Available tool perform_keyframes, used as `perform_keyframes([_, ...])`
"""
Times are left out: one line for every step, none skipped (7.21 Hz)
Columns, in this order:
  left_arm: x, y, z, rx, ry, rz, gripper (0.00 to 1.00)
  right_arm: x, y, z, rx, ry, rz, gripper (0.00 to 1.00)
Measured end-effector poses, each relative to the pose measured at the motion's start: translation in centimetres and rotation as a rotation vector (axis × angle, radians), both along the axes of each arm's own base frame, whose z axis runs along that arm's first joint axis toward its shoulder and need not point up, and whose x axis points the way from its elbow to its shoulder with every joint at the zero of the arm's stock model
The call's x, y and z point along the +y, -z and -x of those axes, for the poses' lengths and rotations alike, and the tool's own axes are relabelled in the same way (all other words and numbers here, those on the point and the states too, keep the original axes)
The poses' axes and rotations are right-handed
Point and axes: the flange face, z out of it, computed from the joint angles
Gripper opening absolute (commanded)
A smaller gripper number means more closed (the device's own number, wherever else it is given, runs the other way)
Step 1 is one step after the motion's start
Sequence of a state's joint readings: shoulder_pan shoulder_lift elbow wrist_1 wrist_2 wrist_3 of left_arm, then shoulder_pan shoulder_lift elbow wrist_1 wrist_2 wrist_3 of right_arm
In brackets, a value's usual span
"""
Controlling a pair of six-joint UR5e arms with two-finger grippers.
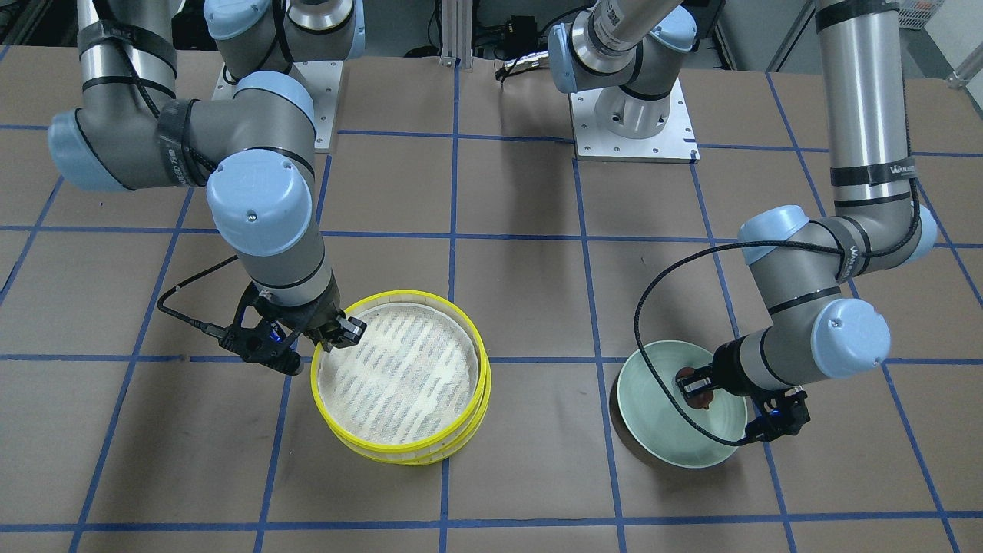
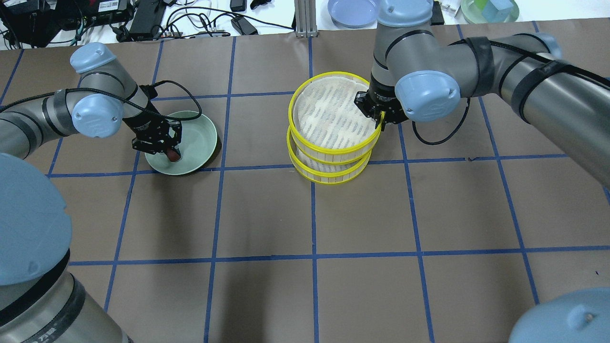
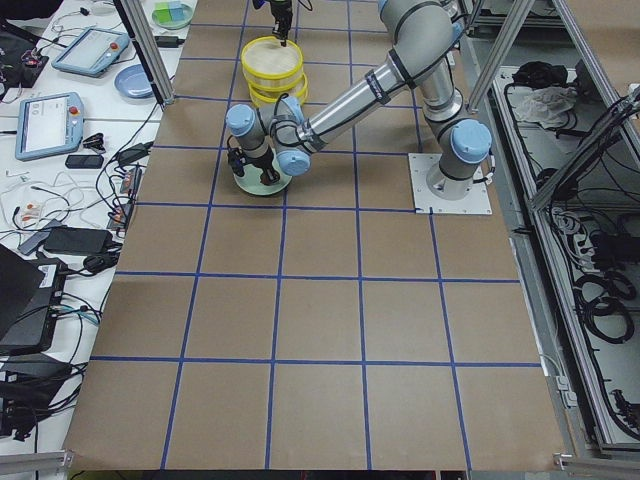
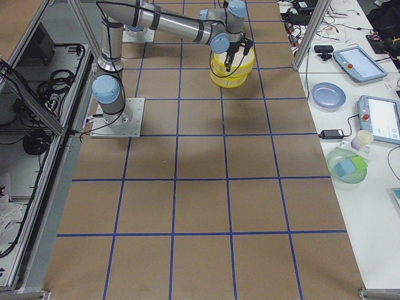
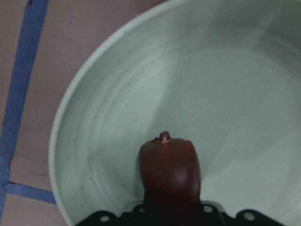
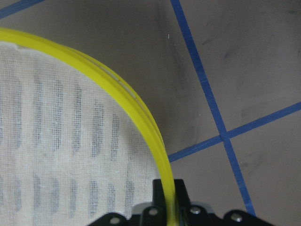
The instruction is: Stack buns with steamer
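Two yellow-rimmed steamer tiers stand stacked mid-table, the top tier [image 2: 329,119] sitting a little off-centre on the lower tier [image 2: 329,175]. The top tier's [image 1: 399,369] cloth bottom is bare. My right gripper [image 2: 376,116] is shut on the top tier's yellow rim [image 6: 141,113] at its edge. My left gripper [image 2: 169,151] is closing on the dark reddish-brown bun [image 5: 169,172] just over the mint-green plate [image 2: 200,138]. The brown bun [image 1: 697,398] shows between the fingers. The cream-white bun is hidden.
Brown table paper carries a blue tape grid. A blue plate [image 2: 352,10] and a green bowl with a cube [image 2: 488,9] lie beyond the far edge, with cables [image 2: 190,19]. Arm bases [image 1: 633,115] stand at the robot's side.
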State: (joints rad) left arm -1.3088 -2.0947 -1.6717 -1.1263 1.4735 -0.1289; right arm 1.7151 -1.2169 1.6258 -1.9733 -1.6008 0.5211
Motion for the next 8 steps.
perform_keyframes([-0.3, -1.3, 0.2, -0.005, 0.000, 0.028, 0.00, 0.0, 0.3, -0.3, -0.008, -0.003, -0.006, 0.00])
perform_keyframes([-0.5, -2.8, 0.8, -0.011, 0.005, 0.054, 0.00, 0.0, 0.5, -0.5, -0.011, -0.006, -0.010, 0.00])
perform_keyframes([-0.6, -4.4, 2.2, -0.017, 0.014, 0.078, 0.00, 0.0, 0.7, -0.6, -0.012, -0.008, -0.014, 0.00])
perform_keyframes([-0.4, -5.8, 4.2, -0.021, 0.013, 0.097, 0.00, 0.0, 0.8, -0.6, -0.012, -0.009, -0.019, 0.00])
perform_keyframes([-0.1, -7.4, 6.5, -0.023, 0.002, 0.116, 0.00, 0.1, 0.9, -0.6, -0.012, -0.009, -0.021, 0.00])
perform_keyframes([0.2, -8.8, 8.7, -0.009, -0.015, 0.135, 0.00, 0.0, 1.1, -0.6, -0.011, -0.009, -0.024, 0.02])
perform_keyframes([0.5, -10.1, 10.4, 0.019, -0.039, 0.153, 0.00, 0.0, 1.4, -0.6, -0.010, -0.008, -0.030, 0.09])
perform_keyframes([0.7, -11.0, 11.5, 0.037, -0.058, 0.165, 0.00, -0.1, 1.6, -0.6, -0.010, -0.008, -0.034, 0.13])
